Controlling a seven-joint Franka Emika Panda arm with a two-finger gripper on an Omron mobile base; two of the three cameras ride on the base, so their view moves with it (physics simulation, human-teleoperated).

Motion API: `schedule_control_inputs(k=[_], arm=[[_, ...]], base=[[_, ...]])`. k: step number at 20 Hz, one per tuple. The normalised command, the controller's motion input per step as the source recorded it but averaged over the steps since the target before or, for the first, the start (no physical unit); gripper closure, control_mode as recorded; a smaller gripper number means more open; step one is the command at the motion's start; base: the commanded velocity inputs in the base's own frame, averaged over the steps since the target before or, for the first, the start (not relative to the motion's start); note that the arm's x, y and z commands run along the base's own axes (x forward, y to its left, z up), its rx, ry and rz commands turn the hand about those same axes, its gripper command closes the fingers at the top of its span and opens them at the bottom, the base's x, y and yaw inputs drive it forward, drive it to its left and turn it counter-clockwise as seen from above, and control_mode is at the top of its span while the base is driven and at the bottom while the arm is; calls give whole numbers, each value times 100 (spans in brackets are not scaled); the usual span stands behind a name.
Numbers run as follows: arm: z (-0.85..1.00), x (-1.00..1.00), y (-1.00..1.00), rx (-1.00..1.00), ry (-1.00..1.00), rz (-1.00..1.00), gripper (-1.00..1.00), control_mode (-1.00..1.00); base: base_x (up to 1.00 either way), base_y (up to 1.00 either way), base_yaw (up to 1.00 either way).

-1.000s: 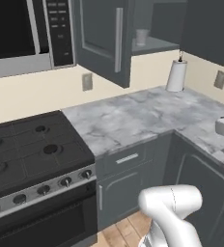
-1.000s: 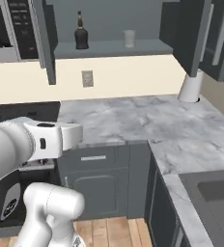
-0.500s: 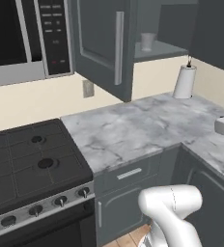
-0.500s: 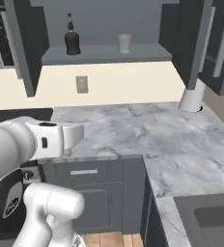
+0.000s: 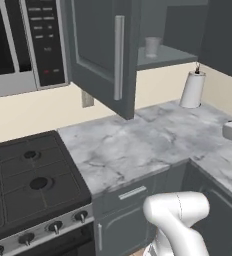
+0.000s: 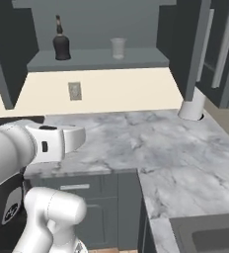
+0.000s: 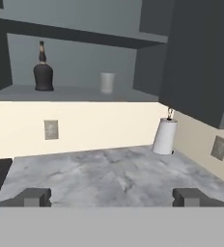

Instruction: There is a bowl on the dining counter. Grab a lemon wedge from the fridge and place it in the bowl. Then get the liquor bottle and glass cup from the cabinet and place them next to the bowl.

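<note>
With its door swung wide, the cabinet [image 6: 195, 49] bares the liquor bottle [image 6: 61, 45] and glass cup [image 6: 118, 48] well apart on its shelf, while the empty gripper [image 7: 112, 197], fingers spread wide, faces them above the marble counter [image 6: 151, 148], seemingly ready to reach.

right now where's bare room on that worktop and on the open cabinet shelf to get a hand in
The marble worktop is bare from the stove across to the paper towel roll in the corner. On the cabinet shelf, a free gap lies between the liquor bottle and the glass cup; the open door crowds the left side.
</note>
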Motion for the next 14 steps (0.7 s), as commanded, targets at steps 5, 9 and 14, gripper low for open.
schedule_control_inputs(k=[5, 9, 14], arm=[[0, 0, 0, 0, 0, 0, -100, 100], [0, 0, 0, 0, 0, 0, -100, 100], [0, 0, 0, 0, 0, 0, -100, 100]], base=[[73, -32, 11], [60, -17, 21], [70, -21, 19]])
